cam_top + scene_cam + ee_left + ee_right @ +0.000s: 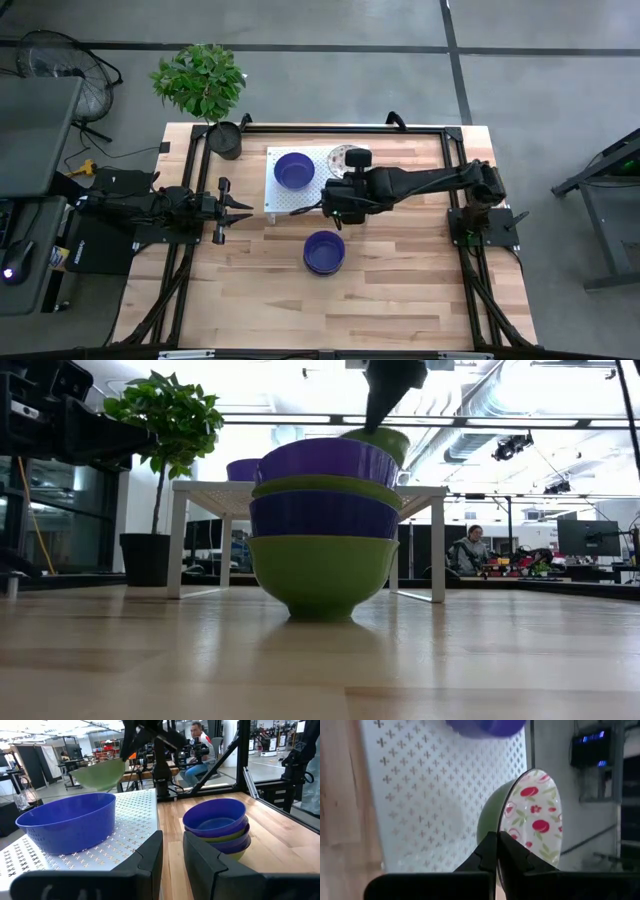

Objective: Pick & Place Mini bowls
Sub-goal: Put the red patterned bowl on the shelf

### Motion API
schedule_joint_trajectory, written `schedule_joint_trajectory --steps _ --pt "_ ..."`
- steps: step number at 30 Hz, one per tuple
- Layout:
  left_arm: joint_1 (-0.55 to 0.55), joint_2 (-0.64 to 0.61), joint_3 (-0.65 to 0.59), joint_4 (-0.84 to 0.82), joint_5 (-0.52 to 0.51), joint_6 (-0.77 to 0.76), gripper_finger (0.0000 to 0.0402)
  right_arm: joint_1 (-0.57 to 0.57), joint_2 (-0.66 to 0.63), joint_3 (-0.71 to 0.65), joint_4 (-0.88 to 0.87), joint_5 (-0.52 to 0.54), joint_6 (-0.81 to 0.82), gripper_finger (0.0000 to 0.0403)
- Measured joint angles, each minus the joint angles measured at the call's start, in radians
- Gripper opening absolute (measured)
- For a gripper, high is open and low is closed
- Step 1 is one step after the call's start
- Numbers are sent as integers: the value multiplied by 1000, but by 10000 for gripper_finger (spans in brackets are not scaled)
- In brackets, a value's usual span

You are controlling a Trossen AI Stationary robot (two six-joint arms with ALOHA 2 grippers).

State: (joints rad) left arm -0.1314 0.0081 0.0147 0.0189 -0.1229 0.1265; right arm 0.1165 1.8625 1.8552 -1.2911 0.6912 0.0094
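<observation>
My right gripper (352,160) hangs above the white perforated rack (285,200), shut on a mini bowl (532,815) that is green outside and floral inside. A solid blue bowl (295,170) stands on its base on the rack, farther left. On the wood near the table's middle, several blue and green bowls sit nested in a stack (324,252). My left gripper (235,207) waits level at the table's left side, open by a narrow gap with nothing in it. My right gripper pinches the floral bowl's rim (501,827) between its two fingers, one finger inside the bowl and one on the green outer wall. The fingers slant down from the table's right. The bowl (97,774) hangs tilted below them, clear of the rack.
A black pot with a leafy plant (225,138) stands at the table's far left corner. A black frame runs along the table's far edge and sides. Bare wood lies near the front edge. A person (470,548) sits in the room beyond.
</observation>
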Motion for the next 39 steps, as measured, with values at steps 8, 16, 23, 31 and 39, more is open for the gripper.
schedule_joint_trajectory --steps 8,16,23,31,39 --pt "0 0 0 0 0 0 72 2 -94 -209 182 -72 -187 0" --pt "0 0 0 0 0 0 72 -12 -107 -277 271 -96 -347 0" --pt "0 0 0 0 0 0 72 -13 -107 -288 305 -141 -368 0" --pt "0 0 0 0 0 0 72 -14 -117 -288 309 -143 -377 0" --pt "0 0 0 0 0 0 72 -14 -137 -288 308 -152 -376 6"
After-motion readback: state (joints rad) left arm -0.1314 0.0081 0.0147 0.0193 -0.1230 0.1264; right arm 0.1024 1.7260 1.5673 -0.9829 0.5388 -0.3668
